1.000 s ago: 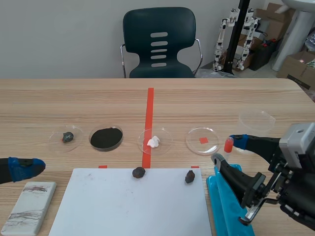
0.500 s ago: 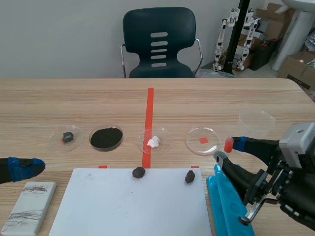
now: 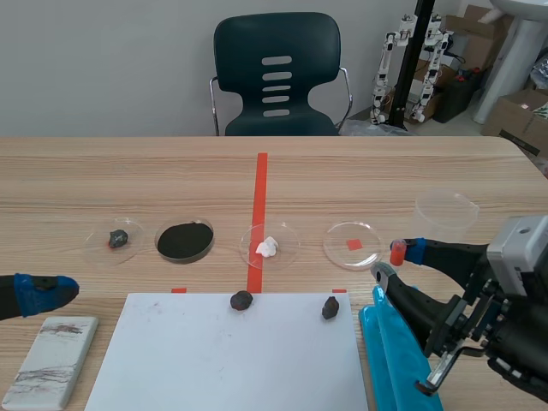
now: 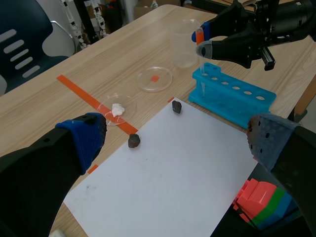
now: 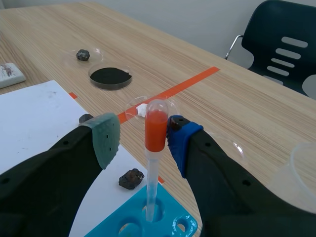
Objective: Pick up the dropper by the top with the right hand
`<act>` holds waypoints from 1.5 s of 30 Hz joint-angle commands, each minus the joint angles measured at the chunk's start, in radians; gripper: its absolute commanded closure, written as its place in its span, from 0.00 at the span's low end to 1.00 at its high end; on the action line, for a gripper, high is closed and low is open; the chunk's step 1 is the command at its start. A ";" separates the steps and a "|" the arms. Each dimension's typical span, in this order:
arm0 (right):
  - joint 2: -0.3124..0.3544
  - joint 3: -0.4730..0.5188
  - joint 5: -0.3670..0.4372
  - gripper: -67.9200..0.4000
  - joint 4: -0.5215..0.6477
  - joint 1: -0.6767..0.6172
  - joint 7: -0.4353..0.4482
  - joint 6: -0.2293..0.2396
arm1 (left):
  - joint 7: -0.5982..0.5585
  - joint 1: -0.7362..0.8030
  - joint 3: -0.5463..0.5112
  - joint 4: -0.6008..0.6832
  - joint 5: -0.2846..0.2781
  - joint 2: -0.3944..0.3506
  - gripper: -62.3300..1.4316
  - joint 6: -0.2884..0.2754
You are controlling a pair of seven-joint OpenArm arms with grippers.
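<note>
Item 1. Right claw (image 5: 143,132): fingers parted, gripping nothing. The grey-green pad (image 5: 106,138) stands clear of the dropper. The blue pad (image 5: 178,140) is just beside the bulb, and whether it touches cannot be told.

Item 2. Dropper (image 5: 156,129): upright between the right claw's fingers, nearer the blue pad. It has a red bulb on top, and its clear stem sits in a hole of the blue rack (image 5: 168,224) under the claw.

Item 3. Left claw (image 4: 175,142): wide open, nothing in it.

Item 4. White sheet (image 4: 163,173): under and ahead of the left claw, with two dark stones (image 4: 134,141) (image 4: 176,107) at its far edge.

Item 5. Row of clear dishes beyond the sheet, ahead of both claws: one with a stone (image 3: 117,239), one with black powder (image 3: 184,241), one with a white lump (image 3: 268,246), and one over a red square (image 3: 352,244).

Item 6. Coloured blocks (image 4: 261,200): under the left claw's right finger.
</note>
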 commanded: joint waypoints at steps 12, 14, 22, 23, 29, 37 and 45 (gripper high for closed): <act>0.002 0.001 0.018 0.79 0.019 0.006 0.021 -0.001 | -0.014 0.000 0.004 0.012 -0.011 0.005 0.04 0.002; 0.003 0.001 0.017 0.79 0.019 -0.003 0.022 -0.005 | -0.014 0.000 0.004 0.012 -0.011 0.005 0.04 0.002; 0.010 0.001 0.017 0.79 0.021 -0.027 0.048 -0.032 | -0.014 0.000 0.004 0.012 -0.011 0.005 0.04 0.002; 0.011 0.001 0.017 0.79 0.021 -0.027 0.057 -0.038 | -0.014 0.000 0.004 0.012 -0.011 0.005 0.04 0.002; 0.019 0.001 0.017 0.68 0.023 -0.029 0.070 -0.042 | -0.014 0.000 0.004 0.012 -0.011 0.005 0.04 0.002; 0.019 0.001 0.017 0.76 0.023 -0.044 0.071 -0.046 | -0.014 0.000 0.004 0.012 -0.011 0.005 0.04 0.002; 0.019 0.001 0.017 0.82 0.023 -0.043 0.071 -0.046 | -0.014 0.000 0.004 0.012 -0.011 0.005 0.04 0.002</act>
